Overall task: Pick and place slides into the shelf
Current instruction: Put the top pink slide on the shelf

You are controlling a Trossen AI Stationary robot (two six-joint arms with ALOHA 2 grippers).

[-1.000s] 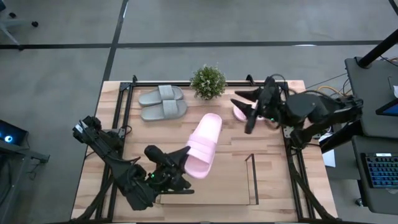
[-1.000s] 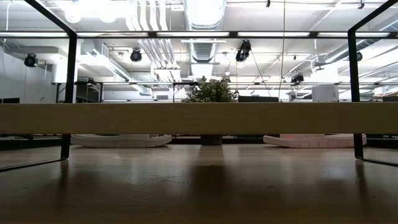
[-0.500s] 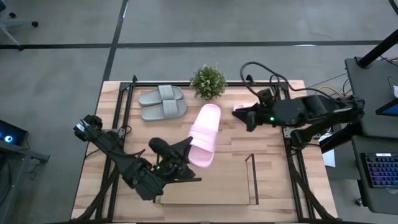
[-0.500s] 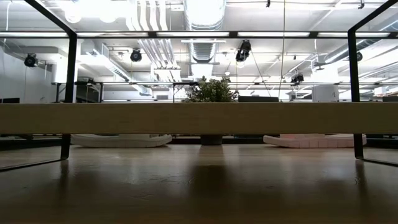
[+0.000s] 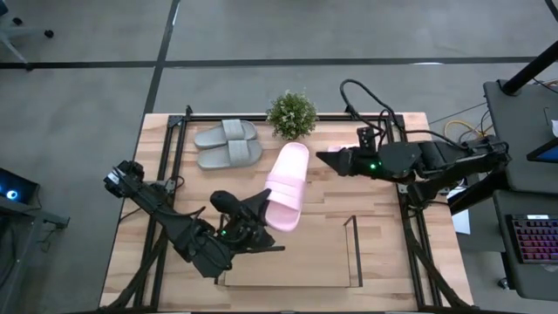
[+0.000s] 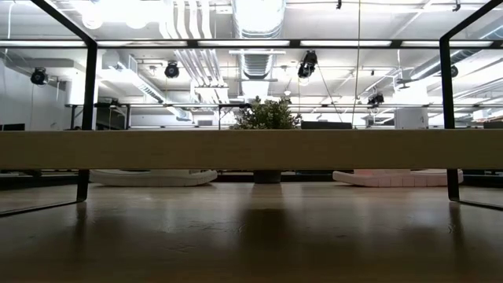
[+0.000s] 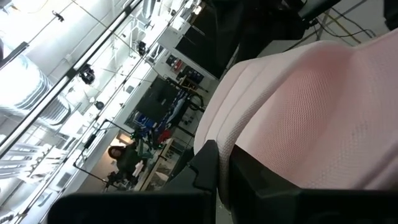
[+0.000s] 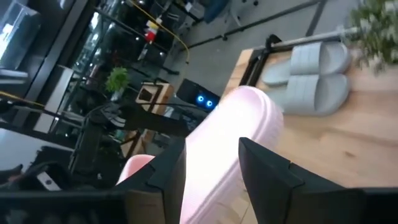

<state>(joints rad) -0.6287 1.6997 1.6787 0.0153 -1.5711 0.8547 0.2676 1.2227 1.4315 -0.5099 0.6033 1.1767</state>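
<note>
One pink slide [image 5: 288, 185] hangs tilted above the table's middle, with my left gripper [image 5: 259, 209] shut on its near end. My right gripper [image 5: 319, 157] is open and points level toward the table's left, just short of that slide's far end [image 8: 258, 109]. The other pink slide [image 6: 393, 178] lies flat on the table at the far right, hidden under my right arm in the high view. The grey pair [image 5: 228, 144] lies side by side at the far left. The shelf [image 5: 288, 272] stands at the near edge with nothing in it. My left gripper pinches the pink slide's near end [image 7: 267, 158] between its two fingers [image 7: 211, 168]. It comes level from the table's near left, along the slide. The slide is lifted clear of the table and slants up toward the far side. The fingers hide exactly which part they have.
A small potted plant [image 5: 292, 113] stands at the far edge between the grey pair and my right arm. The black metal frame [image 5: 170, 153] runs along the table's left and right sides. The shelf's thin wire upright [image 5: 352, 231] rises right of the held slide.
My right gripper has rolled about its own axis and dropped a little, and now covers the other pink slide from above. My left gripper has carried its slide slightly toward the far edge.
</note>
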